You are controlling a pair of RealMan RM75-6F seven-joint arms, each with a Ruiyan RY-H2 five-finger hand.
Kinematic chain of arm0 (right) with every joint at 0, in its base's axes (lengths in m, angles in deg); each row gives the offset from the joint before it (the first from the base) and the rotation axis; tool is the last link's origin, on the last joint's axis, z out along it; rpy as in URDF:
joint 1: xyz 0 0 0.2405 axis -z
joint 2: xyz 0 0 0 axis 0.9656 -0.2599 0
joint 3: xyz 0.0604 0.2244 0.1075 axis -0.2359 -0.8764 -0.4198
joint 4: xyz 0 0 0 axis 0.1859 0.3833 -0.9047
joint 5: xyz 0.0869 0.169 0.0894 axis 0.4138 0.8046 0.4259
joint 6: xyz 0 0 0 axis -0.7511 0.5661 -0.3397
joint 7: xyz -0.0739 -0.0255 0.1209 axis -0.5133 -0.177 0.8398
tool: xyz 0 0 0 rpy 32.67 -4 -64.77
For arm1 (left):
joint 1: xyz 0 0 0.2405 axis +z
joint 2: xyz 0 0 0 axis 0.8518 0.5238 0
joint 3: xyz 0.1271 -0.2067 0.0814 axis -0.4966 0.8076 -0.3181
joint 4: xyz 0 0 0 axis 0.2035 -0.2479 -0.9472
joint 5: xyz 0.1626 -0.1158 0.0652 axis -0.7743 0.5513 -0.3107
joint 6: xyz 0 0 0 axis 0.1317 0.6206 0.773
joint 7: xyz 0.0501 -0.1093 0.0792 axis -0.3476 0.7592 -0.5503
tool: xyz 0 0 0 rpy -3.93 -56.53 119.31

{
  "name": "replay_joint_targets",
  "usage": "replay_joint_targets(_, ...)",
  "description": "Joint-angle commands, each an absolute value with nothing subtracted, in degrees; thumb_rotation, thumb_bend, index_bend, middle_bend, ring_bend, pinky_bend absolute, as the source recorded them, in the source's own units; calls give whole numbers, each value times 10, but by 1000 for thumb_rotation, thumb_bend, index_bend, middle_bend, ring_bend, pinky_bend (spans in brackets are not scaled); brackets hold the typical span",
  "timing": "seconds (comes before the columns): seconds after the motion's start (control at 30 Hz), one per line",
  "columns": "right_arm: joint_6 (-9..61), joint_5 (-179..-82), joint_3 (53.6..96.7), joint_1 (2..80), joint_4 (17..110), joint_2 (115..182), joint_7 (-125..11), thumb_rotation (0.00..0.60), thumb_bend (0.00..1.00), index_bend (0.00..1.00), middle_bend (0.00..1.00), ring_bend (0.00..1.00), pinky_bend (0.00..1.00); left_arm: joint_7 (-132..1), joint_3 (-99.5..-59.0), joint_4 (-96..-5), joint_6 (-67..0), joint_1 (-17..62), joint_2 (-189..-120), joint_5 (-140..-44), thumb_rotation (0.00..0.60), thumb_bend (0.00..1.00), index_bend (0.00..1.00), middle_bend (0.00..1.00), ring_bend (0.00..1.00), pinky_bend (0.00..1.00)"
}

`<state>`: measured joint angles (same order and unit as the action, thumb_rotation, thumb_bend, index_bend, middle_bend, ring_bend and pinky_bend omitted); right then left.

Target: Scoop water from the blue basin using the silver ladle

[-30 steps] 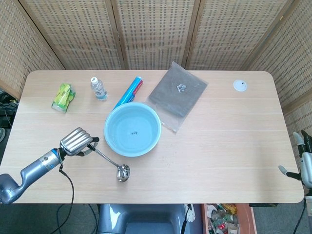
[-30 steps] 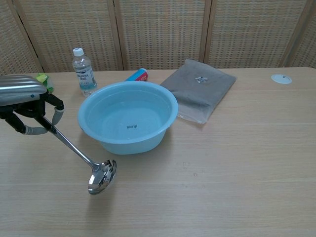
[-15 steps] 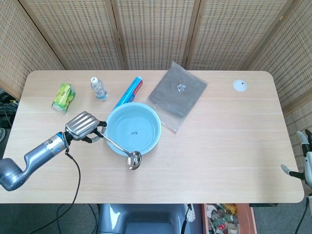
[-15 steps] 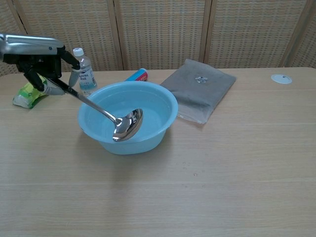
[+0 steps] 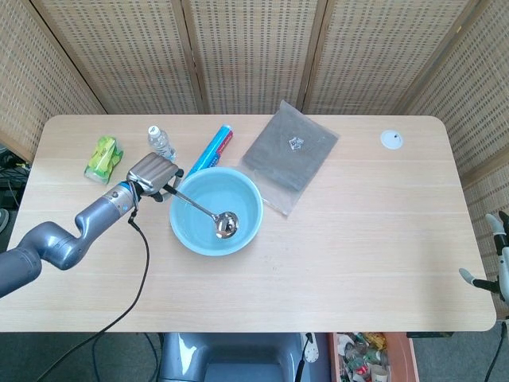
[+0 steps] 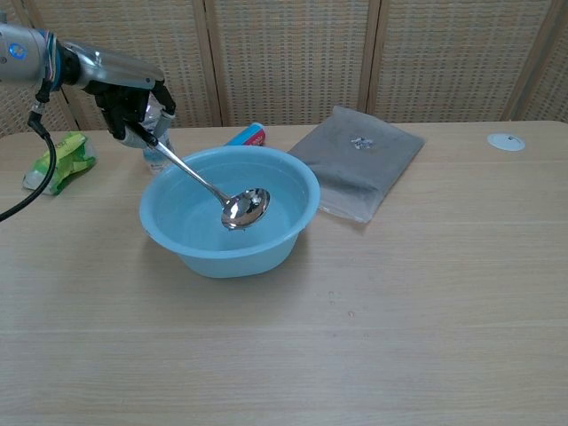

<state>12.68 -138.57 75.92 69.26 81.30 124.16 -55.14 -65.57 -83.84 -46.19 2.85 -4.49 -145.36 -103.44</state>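
Observation:
The blue basin (image 5: 184,227) (image 6: 293,226) sits left of the table's middle with water in it. My left hand (image 5: 153,174) (image 6: 133,99) hovers just beyond the basin's left rim and grips the handle of the silver ladle (image 5: 200,208) (image 6: 197,175). The handle slopes down to the right, and the ladle's bowl (image 5: 227,224) (image 6: 246,208) hangs over the water inside the basin. Whether it touches the water I cannot tell. My right hand (image 5: 491,259) shows only at the far right edge of the head view, off the table, with nothing in it.
A small water bottle (image 5: 157,139) (image 6: 151,151) stands right behind my left hand. A green packet (image 5: 104,157) (image 6: 59,160) lies further left. A blue and red tube (image 5: 211,148), a grey pouch (image 5: 289,156) (image 6: 359,160) and a white disc (image 5: 390,140) lie beyond the basin.
My left hand has lifted the ladle from the table in front of the basin and swung it back and right. The ladle's bowl now hangs inside the basin.

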Motion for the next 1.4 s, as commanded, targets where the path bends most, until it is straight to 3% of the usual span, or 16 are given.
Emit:
replay_joint_targets(0.03, 128, -1385, 759, 692, 812, 1242, -550, 600, 0, 0, 0, 0, 0, -776, -844, -424, 60, -85, -1494, -937, 600, 921, 1000, 1000, 1000, 1000)
replay_joint_targets(0.37, 132, -1378, 756, 693, 809, 1239, -538, 600, 0, 0, 0, 0, 0, -957, -895, -429, 22, -141, -1530, -765, 600, 921, 1000, 1000, 1000, 1000)
replay_joint_targets(0.73, 140, -1371, 753, 693, 803, 1234, -519, 600, 0, 0, 0, 0, 0, -1179, -967, -455, -74, -206, -1571, -580, 600, 926, 1000, 1000, 1000, 1000)
replay_joint_targets(1.4, 140, -1373, 754, 695, 802, 1231, -511, 600, 0, 0, 0, 0, 0, -1254, -973, -480, -104, -227, -1590, -478, 600, 927, 1000, 1000, 1000, 1000)
